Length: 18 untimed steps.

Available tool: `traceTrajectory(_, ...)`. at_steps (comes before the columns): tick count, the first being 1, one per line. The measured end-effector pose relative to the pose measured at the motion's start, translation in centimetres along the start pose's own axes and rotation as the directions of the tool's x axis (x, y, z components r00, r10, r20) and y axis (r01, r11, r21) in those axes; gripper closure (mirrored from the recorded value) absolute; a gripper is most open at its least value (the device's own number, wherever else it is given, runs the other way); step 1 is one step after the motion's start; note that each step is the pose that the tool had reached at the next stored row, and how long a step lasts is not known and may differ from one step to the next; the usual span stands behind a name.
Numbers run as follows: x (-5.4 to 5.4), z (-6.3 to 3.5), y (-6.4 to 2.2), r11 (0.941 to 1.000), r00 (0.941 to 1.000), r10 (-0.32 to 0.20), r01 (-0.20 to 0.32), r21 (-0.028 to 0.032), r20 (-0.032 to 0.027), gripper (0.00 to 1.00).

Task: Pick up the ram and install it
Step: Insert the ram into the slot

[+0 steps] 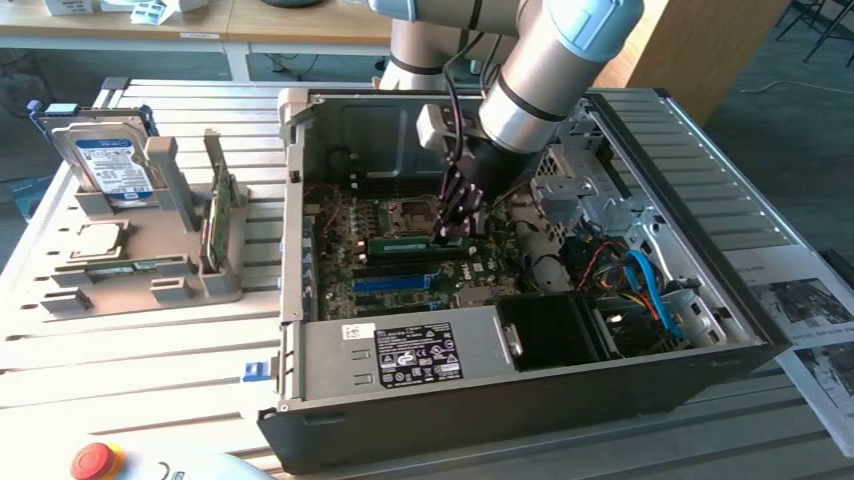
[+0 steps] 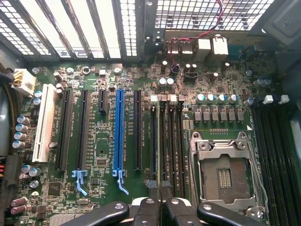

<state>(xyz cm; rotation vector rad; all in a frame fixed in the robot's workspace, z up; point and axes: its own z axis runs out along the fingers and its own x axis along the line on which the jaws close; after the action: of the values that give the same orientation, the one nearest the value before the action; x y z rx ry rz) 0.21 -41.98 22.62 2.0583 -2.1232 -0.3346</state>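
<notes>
At the exterior view's left, a grey holder rack (image 1: 200, 285) sits on the slatted table (image 1: 134, 360). A hard drive (image 1: 114, 165) stands upright in it, a processor chip (image 1: 94, 240) lies flat in front of the drive, and a green card (image 1: 220, 215) stands on edge on the side nearest the computer. A red button (image 1: 96, 458) shows at the lower edge, well apart from the rack.

Next comes the open computer case (image 1: 287, 200), lying on its side with the motherboard (image 1: 350, 225) facing up. A labelled power supply (image 1: 400, 355) fills its near end, and a long blue slot (image 1: 394, 283) lies between that and the memory slots.

The arm (image 1: 547, 70) reaches down into the middle of the case. Its gripper (image 1: 451, 232) is low over the board, beside the CPU socket (image 1: 407, 212). The ram (image 1: 400, 241) shows as a green strip on edge at the memory slots, running out from the fingers toward the exterior view's left. In the wrist view the fingers (image 2: 146, 207) are drawn close together, clenched on the ram's thin top edge in line with the dark memory slots (image 2: 178, 141). I cannot tell whether the ram is pressed fully home.

Further right, a blue cable (image 1: 651, 290) curls inside the case, and printed sheets (image 1: 814, 320) lie on the table beyond its wall.
</notes>
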Motion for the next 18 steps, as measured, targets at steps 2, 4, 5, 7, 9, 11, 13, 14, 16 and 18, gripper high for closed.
traceTrajectory(2, 0.02, 0.00, 0.00, 1.0000, 1.0000, 0.000, 0.000, 0.0000, 0.0001, 0.88)
traceTrajectory(4, 0.04, 0.00, -0.01, 1.0000, 1.0000, -0.001, 0.001, -0.0001, -0.0001, 0.88)
traceTrajectory(5, 0.04, 0.00, 0.00, 1.0000, 1.0000, -0.001, 0.001, -0.0001, -0.0003, 0.88)
traceTrajectory(7, 0.04, 0.00, 0.00, 1.0000, 1.0000, -0.002, 0.002, -0.0001, -0.0003, 0.88)
traceTrajectory(9, 0.04, 0.00, -0.01, 1.0000, 1.0000, -0.002, 0.002, -0.0001, -0.0003, 0.88)
traceTrajectory(11, 0.04, 0.00, -0.01, 1.0000, 1.0000, -0.002, 0.002, -0.0001, -0.0004, 0.88)
traceTrajectory(13, 0.05, -0.01, 0.00, 1.0000, 1.0000, -0.004, 0.004, -0.0002, -0.0010, 0.88)
traceTrajectory(14, 0.05, -0.01, -0.01, 1.0000, 1.0000, -0.005, 0.005, -0.0002, -0.0015, 0.88)
traceTrajectory(16, 0.04, 0.00, -0.01, 1.0000, 1.0000, -0.009, 0.009, -0.0003, -0.0025, 0.88)
traceTrajectory(18, 0.04, 0.00, -0.01, 0.9998, 0.9998, -0.018, 0.018, -0.0007, -0.0051, 0.88)
